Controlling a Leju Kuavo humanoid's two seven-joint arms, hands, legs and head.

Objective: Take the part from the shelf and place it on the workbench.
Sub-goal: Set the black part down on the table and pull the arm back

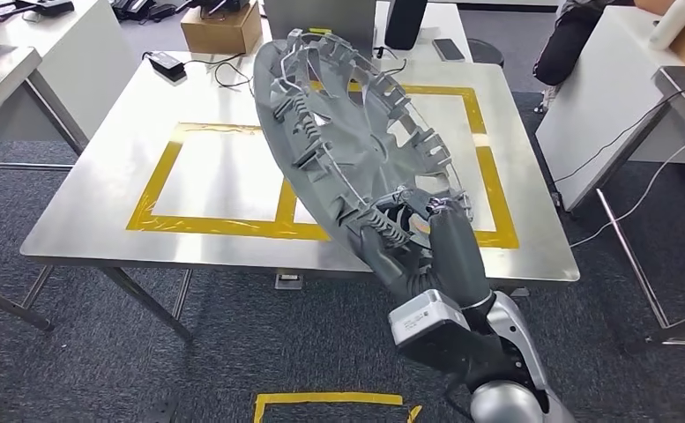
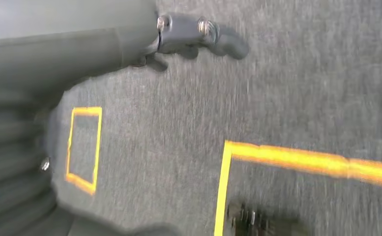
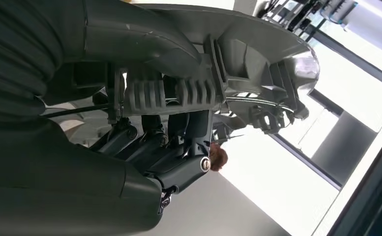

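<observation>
The part is a large grey round wheel cover [image 1: 356, 141] with ribs and clips on its back. It hangs tilted above the steel workbench [image 1: 100, 203], over the right yellow-taped square [image 1: 488, 189]. My right hand [image 1: 418, 225] grips its near rim from below. Up close in the right wrist view, that hand's fingers [image 3: 149, 140] wrap the ribbed rim of the cover [image 3: 238, 64]. My left hand [image 2: 189, 32] hangs over the grey carpet, its fingers curled around nothing.
The left taped square [image 1: 219, 176] on the workbench is bare. A cardboard box [image 1: 222, 28] and a black power adapter [image 1: 167, 63] sit at the bench's far edge. White tables stand left and right, and a person [image 1: 577, 35] sits at the back right.
</observation>
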